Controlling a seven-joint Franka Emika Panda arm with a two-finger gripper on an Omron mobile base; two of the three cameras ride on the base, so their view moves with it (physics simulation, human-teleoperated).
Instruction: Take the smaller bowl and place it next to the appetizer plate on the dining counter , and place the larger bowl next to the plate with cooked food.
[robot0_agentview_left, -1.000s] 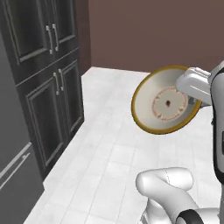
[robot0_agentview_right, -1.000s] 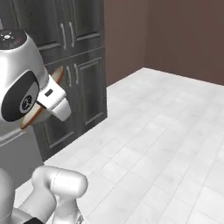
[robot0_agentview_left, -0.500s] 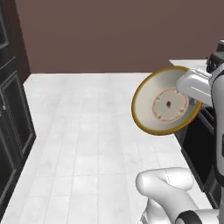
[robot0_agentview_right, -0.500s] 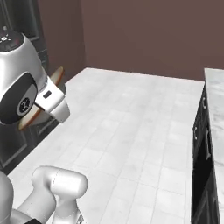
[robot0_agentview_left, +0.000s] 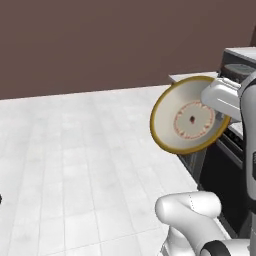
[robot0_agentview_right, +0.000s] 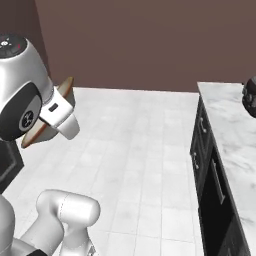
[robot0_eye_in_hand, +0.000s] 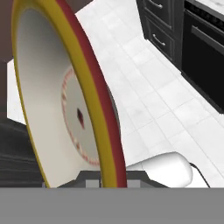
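The larger bowl (robot0_agentview_left: 188, 120) is in my pincer (robot0_eye_in_hand: 105, 181), up in the air and well above the white tiled floor (robot0_agentview_left: 85, 165) — tipped on edge, not level. In the left base view its cream inside faces the camera, golden-brown rim all round, reddish ring and a dark spot at the centre of the base. My white hand (robot0_agentview_left: 221, 97) meets it at the rim on its right side. In the hand view the bowl stands almost edge-on along the gripper axis: yellow rim, a red band on the outer side, cream interior to the left. The rim runs down to the bottom of that view where my fingertips sit, so I'm clenched on the rim. In the right base view the bowl (robot0_agentview_right: 47, 131) is mostly hidden behind my hand; just a brown sliver of rim shows above and below it.

Surroundings: brown wall (robot0_agentview_left: 110, 45) behind the floor. In the right base view a counter (robot0_agentview_right: 227, 130) with a white grey-veined marble top and dark drawer fronts with handles runs along the right side — a dark object (robot0_agentview_right: 250, 97) sits at its far edge, can't tell what it is. The bowl is well apart from that counter.
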